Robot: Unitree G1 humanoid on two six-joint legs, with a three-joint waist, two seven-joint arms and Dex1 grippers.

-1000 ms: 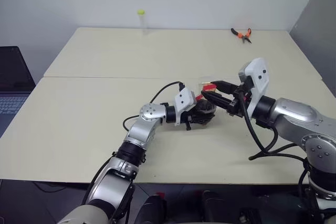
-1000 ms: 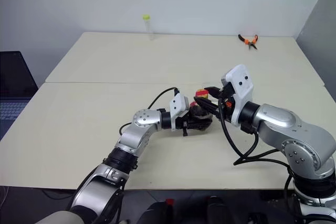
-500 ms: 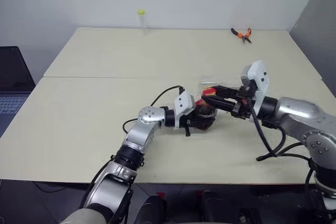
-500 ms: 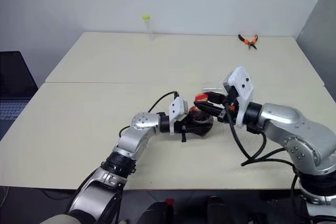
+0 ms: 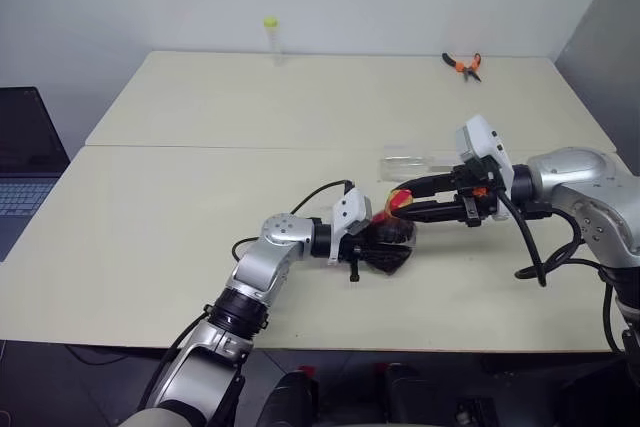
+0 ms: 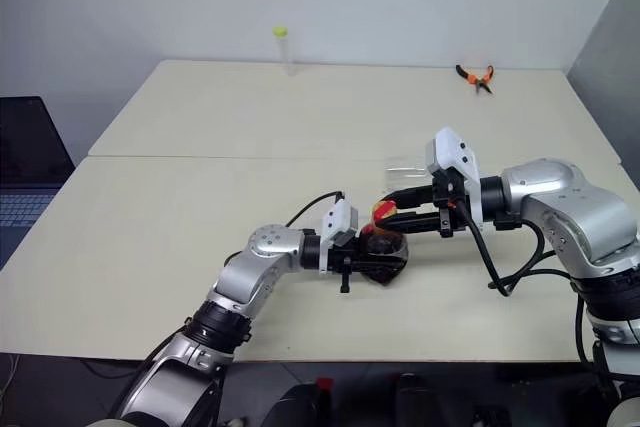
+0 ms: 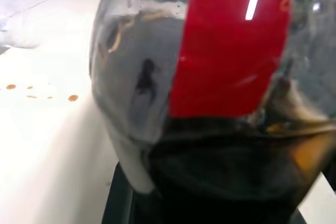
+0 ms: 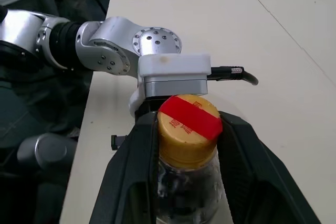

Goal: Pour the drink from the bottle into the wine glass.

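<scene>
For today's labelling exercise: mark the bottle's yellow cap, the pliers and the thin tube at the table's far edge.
yellow cap [image 8: 189, 129]: right wrist view, on its top face.
pliers [image 5: 462, 64]: left eye view, on the orange handles.
thin tube [image 6: 281, 47]: right eye view, on the clear body below its yellow-green top.

Small squat clear plastic bottle [image 5: 388, 232] with red label band, near the middle of the pale table: tilted, yellow cap [image 8: 188, 128] with red strip still on. Dark brown drink [image 7: 220, 177] sits low in the body. Clear wine glass [image 6: 408, 164] just behind; pose unclear.
</scene>
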